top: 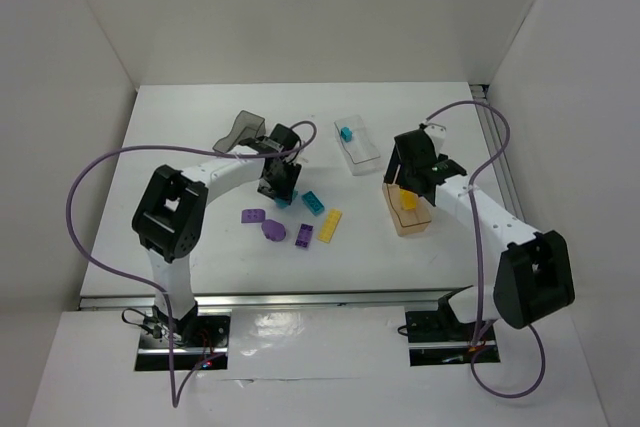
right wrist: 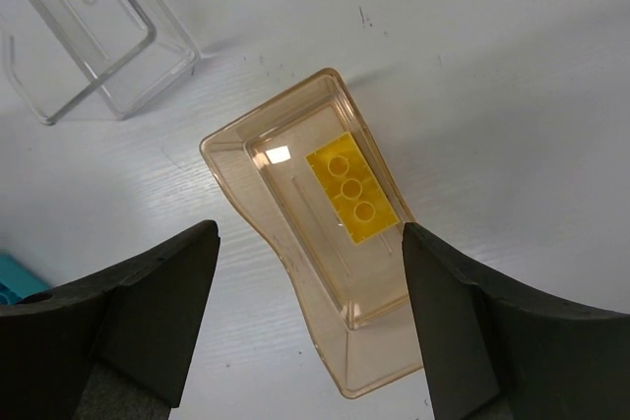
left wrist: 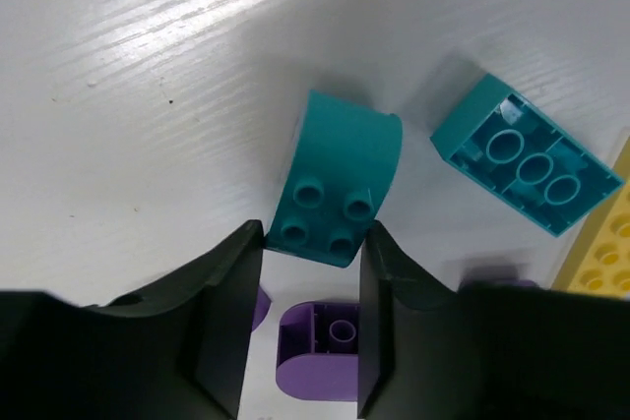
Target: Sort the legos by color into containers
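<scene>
My left gripper [left wrist: 313, 243] is low over the table, its fingertips pinching the near end of a curved teal lego [left wrist: 340, 184]. A second teal lego [left wrist: 527, 169] lies upside down to its right, by a long yellow lego [top: 331, 226]. Three purple legos [top: 274, 231] lie just in front. My right gripper [right wrist: 309, 238] hangs open and empty above the amber container [right wrist: 236, 159], which holds a yellow lego [right wrist: 354, 187]. The clear container [top: 358, 147] holds one teal lego [top: 346, 133]. The dark grey container [top: 243, 131] stands at the back left.
White walls enclose the table on three sides. A purple cable loops from each arm. The clear container [right wrist: 98, 36] stands close behind the amber one.
</scene>
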